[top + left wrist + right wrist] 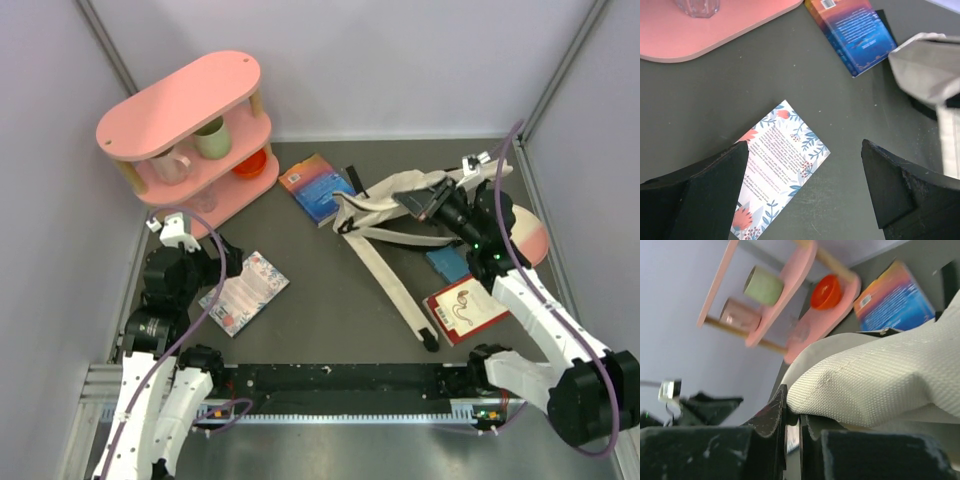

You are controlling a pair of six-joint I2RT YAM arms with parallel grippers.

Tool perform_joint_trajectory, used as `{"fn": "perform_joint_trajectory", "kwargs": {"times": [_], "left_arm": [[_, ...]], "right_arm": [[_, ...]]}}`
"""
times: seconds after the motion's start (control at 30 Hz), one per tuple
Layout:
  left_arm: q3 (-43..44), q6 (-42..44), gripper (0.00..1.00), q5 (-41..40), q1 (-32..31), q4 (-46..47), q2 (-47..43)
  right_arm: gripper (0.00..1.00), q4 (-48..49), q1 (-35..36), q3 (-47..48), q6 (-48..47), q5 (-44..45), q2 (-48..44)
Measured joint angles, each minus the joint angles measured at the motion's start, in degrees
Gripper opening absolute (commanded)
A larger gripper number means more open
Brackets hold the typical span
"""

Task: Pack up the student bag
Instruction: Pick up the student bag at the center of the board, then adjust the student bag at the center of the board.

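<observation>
The student bag lies crumpled at the far right of the dark table, its long cream straps trailing toward the near edge. The right gripper has its jaws pressed together on a fold of the bag's cream canvas, which bulges out just above the fingers in the wrist view. The left gripper hangs with jaws spread wide and empty above the floral book, which lies flat on the table well apart from the bag. A blue-and-orange book rests just beside the bag's left edge, and a red book lies near the right arm.

The step in hand looks like opening the bag: the pinched fold probably needs lifting so the mouth gapes, though the opening itself is not visible. The left arm would then have to descend and catch the thin, flat book by its edges, a grip likely to slip
</observation>
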Motion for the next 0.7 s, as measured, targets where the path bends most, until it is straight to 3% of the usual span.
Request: {"fn": "perform_joint_trajectory", "kwargs": {"times": [0.23,0.47,0.7], "left_arm": [[-2.32,-1.64,0.99,8.63,0.0,6.75,0.35],[-6.93,-7.39,0.99,21.05,-1.16,21.05,13.38],[-3.76,-8.24,0.99,18.64,-16.7,29.57,32.17]], "right_arm": [[0.0,1.92,0.94,-13.77,-0.63,-12.79,-10.43],[0.0,-10.56,3.32,-24.59,-0.63,-7.78,-21.51],[0.0,-20.81,3.65,-31.43,2.51,1.27,-29.46]]}}
